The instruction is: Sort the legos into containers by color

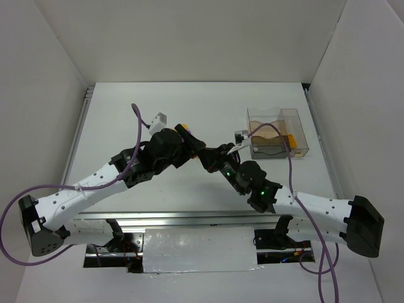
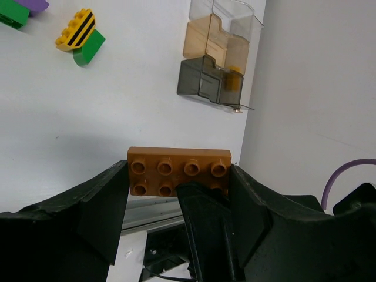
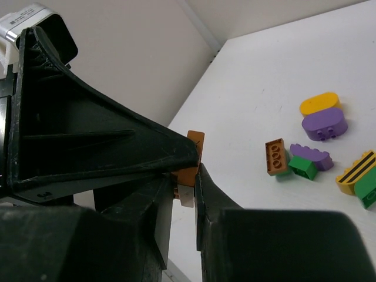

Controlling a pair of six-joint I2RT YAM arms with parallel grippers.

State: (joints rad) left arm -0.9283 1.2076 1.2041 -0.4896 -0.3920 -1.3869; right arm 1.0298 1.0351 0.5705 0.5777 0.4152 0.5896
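Note:
An orange-brown two-by-four brick (image 2: 178, 169) hangs in mid-air where both arms meet. My left gripper (image 2: 178, 179) is shut on its two short ends. My right gripper (image 3: 185, 185) pinches the same brick (image 3: 192, 155) across its studded face and back, and one of its fingers (image 2: 205, 223) covers the lower studs. In the top view the two grippers (image 1: 197, 148) (image 1: 213, 156) touch left of the clear divided container (image 1: 278, 134). Loose legos lie on the table: a small orange-brown brick (image 3: 276, 157), a yellow oval (image 3: 319, 104) beside a purple oval (image 3: 324, 124), and a purple piece on green (image 3: 305, 163).
A yellow-and-black striped piece on a green brick (image 2: 82, 38) lies on the table, also in the right wrist view (image 3: 357, 176). The container (image 2: 214, 61) holds a yellow piece in one compartment. White walls enclose the table on three sides.

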